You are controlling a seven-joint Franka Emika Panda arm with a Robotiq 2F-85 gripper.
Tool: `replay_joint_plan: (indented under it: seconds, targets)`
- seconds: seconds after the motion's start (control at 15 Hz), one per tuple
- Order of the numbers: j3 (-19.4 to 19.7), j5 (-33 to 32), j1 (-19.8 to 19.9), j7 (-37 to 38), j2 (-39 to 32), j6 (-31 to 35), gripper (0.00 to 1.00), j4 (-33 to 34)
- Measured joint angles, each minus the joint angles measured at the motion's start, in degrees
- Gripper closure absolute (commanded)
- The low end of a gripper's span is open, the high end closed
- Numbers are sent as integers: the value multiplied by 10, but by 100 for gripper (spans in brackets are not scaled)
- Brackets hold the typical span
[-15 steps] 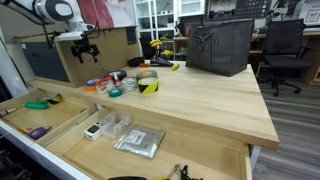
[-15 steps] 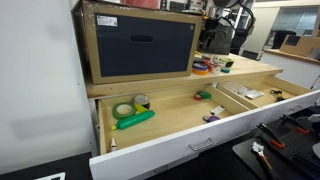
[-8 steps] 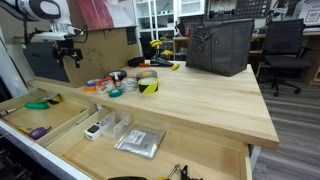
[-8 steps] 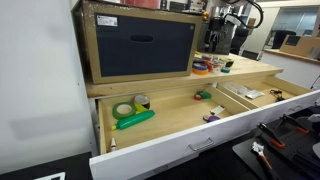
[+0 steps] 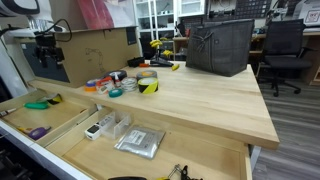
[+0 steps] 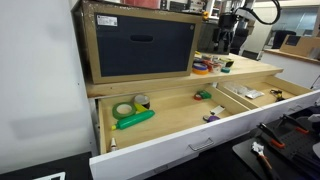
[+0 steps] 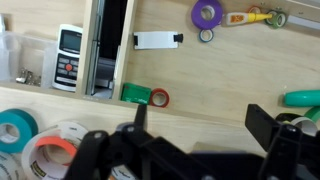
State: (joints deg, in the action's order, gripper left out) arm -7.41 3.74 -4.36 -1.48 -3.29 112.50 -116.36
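My gripper (image 5: 45,47) hangs in the air past the end of the wooden bench, over an open drawer; it also shows in an exterior view (image 6: 226,34). In the wrist view its two black fingers (image 7: 200,125) stand wide apart with nothing between them. Below them lie a small red tape ring (image 7: 160,97) beside a green piece (image 7: 135,93) in the drawer. Tape rolls (image 7: 55,150) lie on the benchtop at the lower left. A purple tape roll (image 7: 208,13) lies farther off.
A cluster of tape rolls (image 5: 125,82) and a black bin (image 5: 218,45) stand on the bench. One open drawer (image 6: 190,150) holds a green tape roll (image 6: 124,110), the other a white remote (image 7: 68,68) and a plastic bag (image 5: 138,142). A cardboard box (image 6: 140,45) sits on top.
My gripper has swung away from the tape rolls, leftward in one exterior view and rightward in the other, out over an open drawer. It stays open and empty.
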Motion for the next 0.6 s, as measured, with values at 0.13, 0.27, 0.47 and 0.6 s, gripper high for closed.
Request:
replay_joint_plan:
  seconds: [0.13, 0.27, 0.47, 0.6]
  targets:
    - [2, 0, 0, 21, 33, -4, 0, -20]
    - [5, 0, 0, 38, 63, -16, 0, -35]
    - [5, 0, 0, 61, 99, -38, 0, -45]
    - [4, 0, 0, 79, 115, -50, 0, -46]
